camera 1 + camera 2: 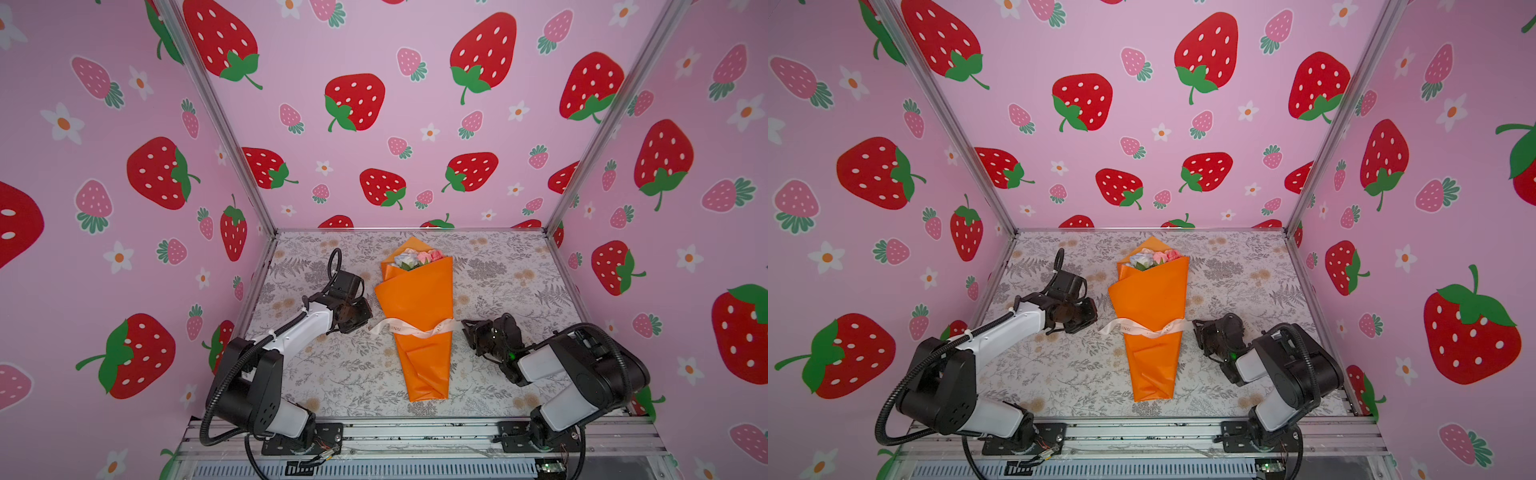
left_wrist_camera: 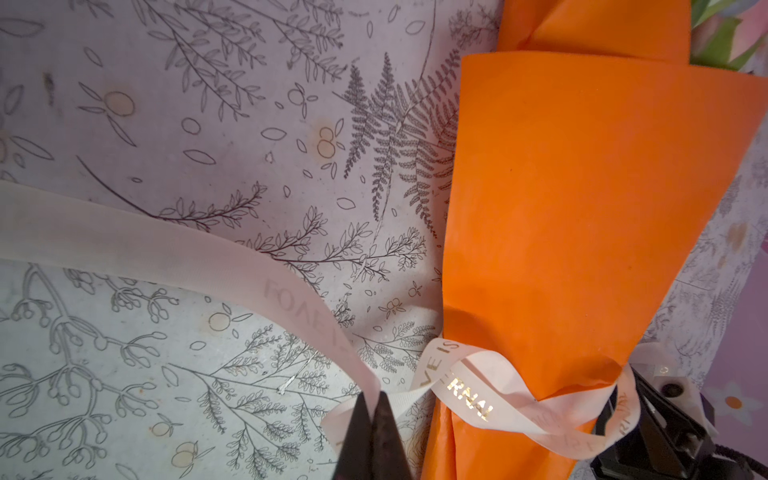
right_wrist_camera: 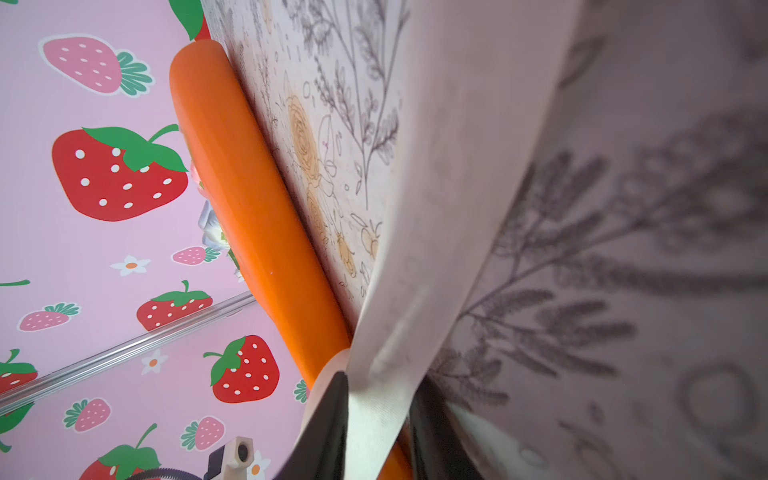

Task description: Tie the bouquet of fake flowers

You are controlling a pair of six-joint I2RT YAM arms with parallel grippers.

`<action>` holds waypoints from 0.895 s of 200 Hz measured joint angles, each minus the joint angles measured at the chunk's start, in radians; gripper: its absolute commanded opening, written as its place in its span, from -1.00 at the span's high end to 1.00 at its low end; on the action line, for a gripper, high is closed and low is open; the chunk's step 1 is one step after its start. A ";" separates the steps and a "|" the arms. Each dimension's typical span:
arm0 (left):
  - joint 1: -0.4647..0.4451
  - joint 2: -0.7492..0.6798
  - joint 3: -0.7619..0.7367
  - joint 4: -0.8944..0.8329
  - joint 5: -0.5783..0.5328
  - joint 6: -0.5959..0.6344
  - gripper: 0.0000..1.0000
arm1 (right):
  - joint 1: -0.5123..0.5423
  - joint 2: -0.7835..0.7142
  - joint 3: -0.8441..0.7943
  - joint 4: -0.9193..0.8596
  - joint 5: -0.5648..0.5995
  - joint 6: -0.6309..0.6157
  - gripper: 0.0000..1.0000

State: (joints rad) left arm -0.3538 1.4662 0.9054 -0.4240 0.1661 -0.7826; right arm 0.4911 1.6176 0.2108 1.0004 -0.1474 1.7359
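Midway between the side edges of the bench (image 1: pixel 332 374), your ribbon (image 1: pixel 409 328) lies crossed over the bouquet (image 1: pixel 415 299): left gripper (image 2: pixel 372 401) pinches one tail, right gripper (image 3: pixel 378 384) not yet clamped; knot tightening appears outstanding.

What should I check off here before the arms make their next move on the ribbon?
1. The left gripper is shut on one ribbon end: ok.
2. The right gripper is clamped on the other end: not yet; ribbon runs between its fingers.
3. Ribbon crosses over the bouquet at its lower half: ok.
4. Crossing pulled snug: not ok; a slack loop shows in the left wrist view.
5. Bouquet flat on the table, flowers inside the paper: ok.
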 measured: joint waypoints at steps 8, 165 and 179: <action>0.000 -0.004 0.000 0.000 0.000 0.000 1.00 | 0.000 0.006 0.001 0.012 0.000 -0.001 0.28; 0.000 -0.020 0.000 -0.003 0.000 0.000 1.00 | 0.010 -0.035 0.038 -0.032 0.044 -0.006 0.72; 0.000 -0.025 0.000 -0.003 -0.001 0.000 1.00 | 0.010 -0.073 0.039 -0.066 0.056 -0.026 0.83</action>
State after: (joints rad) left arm -0.3538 1.4414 0.9054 -0.4274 0.1654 -0.7826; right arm 0.5011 1.5444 0.2493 0.9340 -0.0910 1.7103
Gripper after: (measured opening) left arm 0.048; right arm 0.129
